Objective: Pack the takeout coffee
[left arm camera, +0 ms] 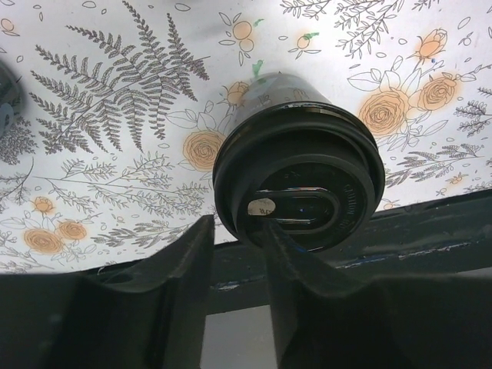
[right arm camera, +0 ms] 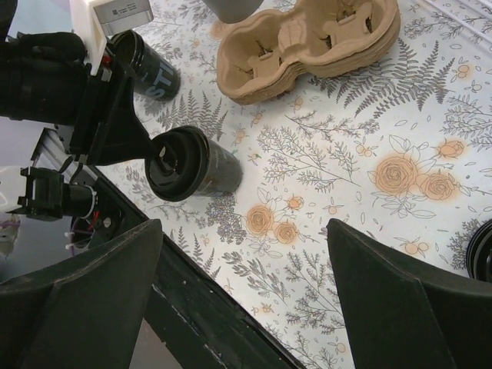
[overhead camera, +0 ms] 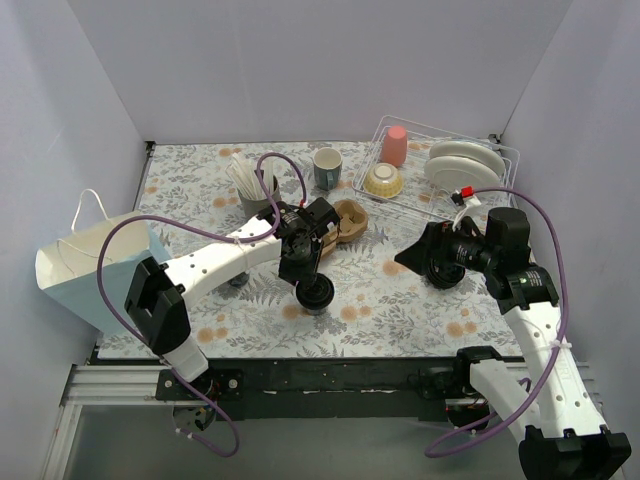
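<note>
One clear takeout coffee cup [overhead camera: 316, 293] with a black lid [left arm camera: 300, 177] stands upright near the table's front edge. My left gripper [overhead camera: 308, 272] is right above it, pointing down. Its jaws [left arm camera: 238, 227] are slightly parted and straddle the near rim of the lid, with a thin gap at the outer finger [left arm camera: 192, 246]. The right wrist view shows this cup [right arm camera: 188, 161] too. A second cup [right arm camera: 150, 65] stands under the left arm [overhead camera: 238, 280]. A stack of black lids peeks in by my right gripper [overhead camera: 415, 258], which hangs wide open [right arm camera: 244, 227] and empty.
A brown cardboard cup carrier [overhead camera: 345, 222] lies mid-table. A white paper bag [overhead camera: 90, 265] stands at the left edge. A mug [overhead camera: 327, 168], a cup of straws [overhead camera: 257, 190] and a wire dish rack [overhead camera: 440, 170] with crockery sit at the back.
</note>
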### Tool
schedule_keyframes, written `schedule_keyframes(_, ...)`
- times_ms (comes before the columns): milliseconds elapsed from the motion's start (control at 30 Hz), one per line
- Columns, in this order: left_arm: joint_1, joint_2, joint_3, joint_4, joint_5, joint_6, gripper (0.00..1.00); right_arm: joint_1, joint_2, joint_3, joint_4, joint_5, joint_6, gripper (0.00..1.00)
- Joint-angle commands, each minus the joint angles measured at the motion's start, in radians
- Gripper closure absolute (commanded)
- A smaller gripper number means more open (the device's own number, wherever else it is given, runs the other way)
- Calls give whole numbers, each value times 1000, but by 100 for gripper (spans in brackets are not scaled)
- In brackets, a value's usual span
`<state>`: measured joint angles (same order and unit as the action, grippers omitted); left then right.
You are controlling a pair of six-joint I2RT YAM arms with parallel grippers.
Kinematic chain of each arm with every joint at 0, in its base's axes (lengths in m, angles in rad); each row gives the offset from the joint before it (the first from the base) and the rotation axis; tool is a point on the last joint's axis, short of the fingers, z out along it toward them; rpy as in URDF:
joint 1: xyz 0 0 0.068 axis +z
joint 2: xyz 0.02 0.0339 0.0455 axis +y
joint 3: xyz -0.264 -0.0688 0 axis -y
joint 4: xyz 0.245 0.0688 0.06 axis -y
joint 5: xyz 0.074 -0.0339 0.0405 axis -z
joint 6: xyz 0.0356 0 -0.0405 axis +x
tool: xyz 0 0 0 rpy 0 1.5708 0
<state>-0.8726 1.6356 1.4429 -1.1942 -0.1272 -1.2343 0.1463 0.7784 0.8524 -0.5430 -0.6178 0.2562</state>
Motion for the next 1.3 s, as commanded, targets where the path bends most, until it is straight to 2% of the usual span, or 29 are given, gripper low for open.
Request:
schedule_keyframes(0, 4, -22, 43, 11, -17, -10, 65, 4, -7, -19, 60, -48, 11, 6)
schedule_keyframes(167, 26, -97, 48, 68, -65, -21, 49, 44, 4, -70, 188, -106, 118, 8)
schedule_keyframes(233, 76, -135, 16, 142, -26, -13, 47, 126, 21, -102, 250, -77, 161, 8)
schedule_keyframes(333, 156, -226, -85, 260, 93, 12, 41, 275, 90, -113, 317, -7, 202, 9)
schedule_keyframes(467, 222, -350, -249, 427, 256, 33, 34, 366, 186, -134, 431, 16, 247, 11)
schedule_keyframes(567, 264, -393, -344, 482, 314, 29, 34, 404, 269, -133, 506, 15, 275, 14)
schedule_keyframes(767, 290, -462, -484, 626, 457, 29, 34, 495, 479, -62, 497, 21, 224, 18)
schedule_keyframes(967, 291, -462, -567, 668, 466, 27, 35, 526, 579, -47, 526, 29, 230, 23)
schedule_keyframes(1267, 291, -456, -638, 705, 465, 22, 40, 539, 631, -32, 561, 35, 233, 30)
